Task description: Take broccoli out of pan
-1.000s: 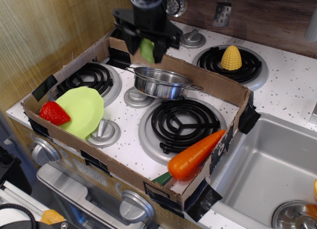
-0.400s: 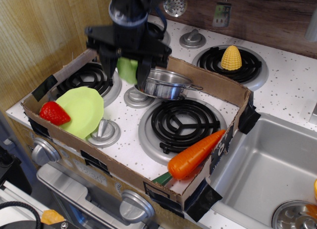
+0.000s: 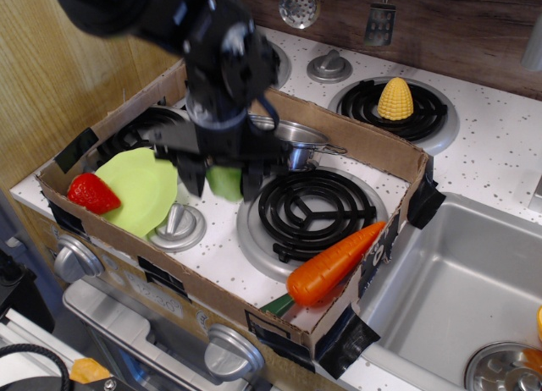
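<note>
- Strawberry (image 3: 92, 193) lies on the left edge of the plate (image 3: 144, 188), far left in the cardboard tray (image 3: 398, 158).
- Gripper (image 3: 223, 181) sits low over the stove top between plate and front burner (image 3: 310, 208), clenched on the broccoli (image 3: 224, 181); green lump shows between the two fingers.
- Broccoli is out of the pan (image 3: 296, 139), in front of it and to its left, just above the white surface. Contact with the surface: cannot tell.
- Pan stands behind the gripper, partly hidden by the arm; looks empty as far as visible.
- Carrot (image 3: 334, 262) leans on the tray's right front wall; corn (image 3: 395, 99) on the back right burner.
- Step, as judged: carry done, set-down pending. Next: lower to the surface, release, withdraw upward clear of the pan.
- Versus 0.4 s ago: gripper with broccoli has come down and forward from beside the pan; pan unmoved.
</note>
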Controlling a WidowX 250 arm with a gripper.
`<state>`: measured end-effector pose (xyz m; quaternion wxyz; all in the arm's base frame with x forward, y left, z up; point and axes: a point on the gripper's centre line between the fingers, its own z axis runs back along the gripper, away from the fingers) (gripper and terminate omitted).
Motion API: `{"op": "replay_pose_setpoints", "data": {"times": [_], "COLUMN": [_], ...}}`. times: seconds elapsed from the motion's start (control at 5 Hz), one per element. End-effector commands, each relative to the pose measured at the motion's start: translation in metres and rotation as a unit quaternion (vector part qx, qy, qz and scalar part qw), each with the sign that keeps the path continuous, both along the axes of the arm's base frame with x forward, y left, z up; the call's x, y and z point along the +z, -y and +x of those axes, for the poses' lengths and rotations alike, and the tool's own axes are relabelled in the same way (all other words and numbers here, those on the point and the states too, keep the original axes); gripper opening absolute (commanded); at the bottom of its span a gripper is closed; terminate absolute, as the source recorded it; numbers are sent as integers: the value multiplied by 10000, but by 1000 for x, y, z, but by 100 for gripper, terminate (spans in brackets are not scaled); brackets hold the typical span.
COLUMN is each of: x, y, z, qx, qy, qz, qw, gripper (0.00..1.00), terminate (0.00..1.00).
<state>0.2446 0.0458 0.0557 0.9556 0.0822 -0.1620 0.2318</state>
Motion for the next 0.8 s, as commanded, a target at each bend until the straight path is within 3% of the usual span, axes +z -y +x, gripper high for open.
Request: {"op": "replay_pose_setpoints", "data": {"times": [0.0, 0.2, 0.4, 0.6], "x": [-20, -27, -27, -20], "y": [16, 22, 22, 16], "z": [-9, -16, -15, -10], "qx": [616, 1067, 959, 749], "qy": [398, 369, 306, 205], "qz": [-42, -1, 51, 138], "qw": [9973, 9936, 9949, 9969], "gripper": [0, 0, 100, 100], "terminate": [0, 0, 0, 0]}}
